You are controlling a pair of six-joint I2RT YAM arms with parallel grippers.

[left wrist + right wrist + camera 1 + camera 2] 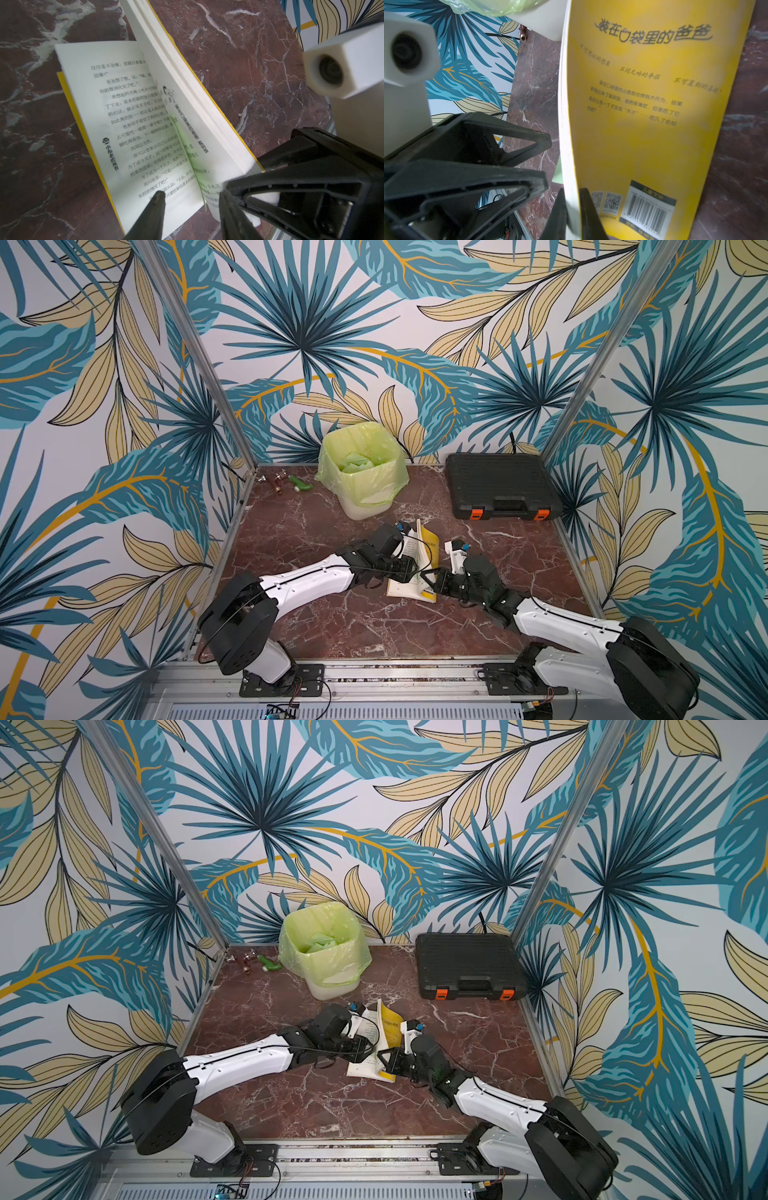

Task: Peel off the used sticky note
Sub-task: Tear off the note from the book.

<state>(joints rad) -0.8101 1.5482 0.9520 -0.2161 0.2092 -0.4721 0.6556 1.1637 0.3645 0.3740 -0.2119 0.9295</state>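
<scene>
Nearest, the white-and-black left arm [307,580] and right arm [561,624] reach over the red-brown marble table [332,626] to a yellow-covered paperback book [428,545]. The right gripper [572,201] clamps the raised page block and back cover. The left gripper [191,197] hangs over the flat open page, its 2 jaws moderately apart, gripping nothing. The pale green sticky note [185,149] sits in the gutter between the pages. Beyond stand a green-bagged white plastic bin [365,493] and a black plastic tool case [498,485].
</scene>
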